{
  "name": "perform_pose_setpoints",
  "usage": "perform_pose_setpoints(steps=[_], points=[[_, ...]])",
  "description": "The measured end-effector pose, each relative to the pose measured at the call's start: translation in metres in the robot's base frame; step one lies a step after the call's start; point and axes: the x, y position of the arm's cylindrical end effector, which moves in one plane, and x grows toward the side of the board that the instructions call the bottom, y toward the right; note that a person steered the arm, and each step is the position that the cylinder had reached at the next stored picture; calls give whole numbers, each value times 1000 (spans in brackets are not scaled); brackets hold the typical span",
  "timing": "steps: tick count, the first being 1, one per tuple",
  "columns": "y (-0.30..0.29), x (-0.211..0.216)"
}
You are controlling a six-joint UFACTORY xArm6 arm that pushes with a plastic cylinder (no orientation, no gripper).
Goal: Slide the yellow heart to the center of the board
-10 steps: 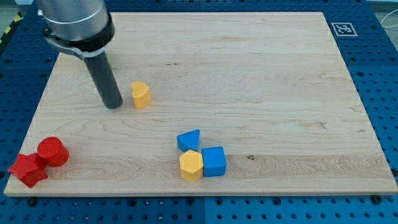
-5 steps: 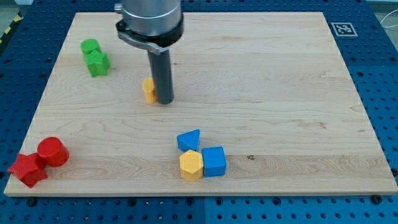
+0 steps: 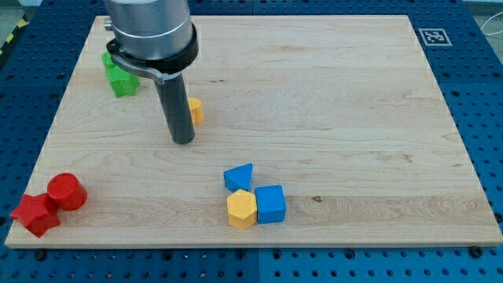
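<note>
Wooden board [image 3: 330,94] on blue pegboard, no containers anywhere. Yellow heart [image 3: 195,110] sits left of centre, half hidden behind the rod, so the slide to the middle isn't finished. My tip [image 3: 183,141] rests just below-left of it. No claw here, just a rod.

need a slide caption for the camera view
My tip sits at the lower left of the yellow heart, left of board centre, with the blue and yellow cluster below.
</note>
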Motion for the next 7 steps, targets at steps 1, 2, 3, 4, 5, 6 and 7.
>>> perform_pose_setpoints(steps=[1,2,3,4,5,6,7], points=[[13,-12],[13,-12],[-3,-2],[-27,-14],[-34,-41],[-17,-56],[-11,-39]])
